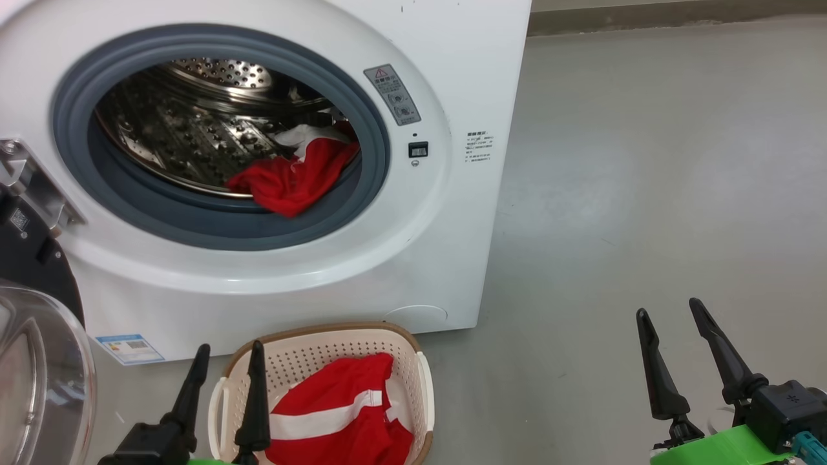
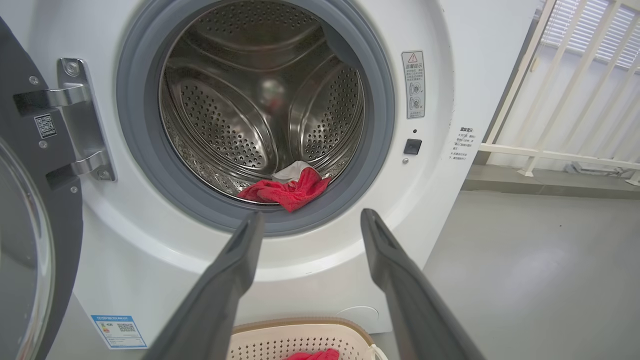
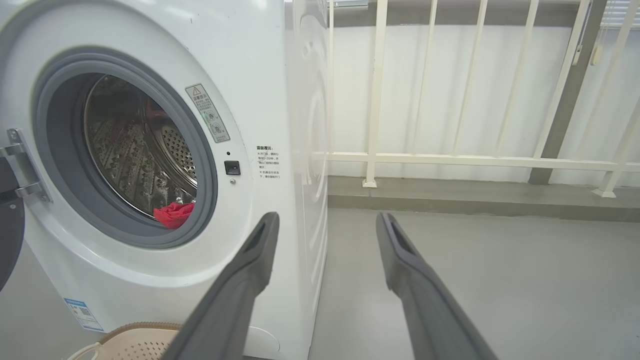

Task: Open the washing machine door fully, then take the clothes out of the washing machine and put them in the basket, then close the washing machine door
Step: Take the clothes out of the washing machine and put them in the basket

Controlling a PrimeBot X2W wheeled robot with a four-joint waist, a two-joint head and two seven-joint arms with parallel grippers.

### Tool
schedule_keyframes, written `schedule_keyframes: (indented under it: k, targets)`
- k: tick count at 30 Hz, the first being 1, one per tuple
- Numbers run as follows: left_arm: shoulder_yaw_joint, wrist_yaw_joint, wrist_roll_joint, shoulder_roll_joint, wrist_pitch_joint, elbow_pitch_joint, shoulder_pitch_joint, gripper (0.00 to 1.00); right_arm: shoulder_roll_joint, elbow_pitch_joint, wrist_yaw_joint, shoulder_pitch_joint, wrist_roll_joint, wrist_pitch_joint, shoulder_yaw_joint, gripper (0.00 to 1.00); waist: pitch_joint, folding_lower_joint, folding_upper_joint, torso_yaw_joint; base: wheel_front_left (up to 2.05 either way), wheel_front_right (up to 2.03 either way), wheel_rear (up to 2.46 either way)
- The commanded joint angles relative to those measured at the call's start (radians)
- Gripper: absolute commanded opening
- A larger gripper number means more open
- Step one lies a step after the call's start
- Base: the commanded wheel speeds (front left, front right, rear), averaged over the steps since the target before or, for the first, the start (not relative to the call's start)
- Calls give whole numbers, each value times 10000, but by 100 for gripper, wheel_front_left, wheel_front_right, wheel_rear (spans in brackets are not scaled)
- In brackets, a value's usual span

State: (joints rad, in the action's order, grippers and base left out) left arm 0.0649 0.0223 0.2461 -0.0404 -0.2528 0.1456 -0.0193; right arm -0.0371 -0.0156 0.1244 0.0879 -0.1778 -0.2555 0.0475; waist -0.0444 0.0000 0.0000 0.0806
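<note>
left tool (image 1: 230,347) — two long black tapered fingers (image 1: 187,395) | right tool (image 1: 667,308) — same, black block (image 1: 785,407), bright green mount (image 1: 723,450), teal connector (image 1: 811,445)

Our head view steeply down on basket (image 1: 323,330) and washing machine (image 1: 446,258); our wrist views low, near, same drum (image 2: 260,100).

Bright, even, soft light in all three views; shadows faint. Floor (image 1: 646,161) shows a broad pale sheen. Steel drum (image 2: 260,100) glints, reflections smeared. Glass of the washing machine door (image 1: 39,374) carries pale glare streaks. Daylight comes through blinds (image 2: 595,30), slightly washed out. Wrist views bow at the edges: railing (image 3: 375,100) bars lean and curve. Left pincer (image 2: 310,217) and right pincer (image 3: 325,220) fingers read soft near the lens.
</note>
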Motion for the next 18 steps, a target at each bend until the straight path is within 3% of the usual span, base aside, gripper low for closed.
schedule_keyframes:
  k: [1, 18]
  targets:
    - [-361, -45, -44, -99, -89, -220, -204, 100, -131, 266, 63, -168, -39, -63, -263, 100, -19, 0, 0, 0, 0, 0, 0]
    - [-339, -41, 332, -99, -89, 9, -354, 100, -131, 272, 63, -220, 27, -63, -318, 100, -187, 0, 0, 13, 0, 0, 0]
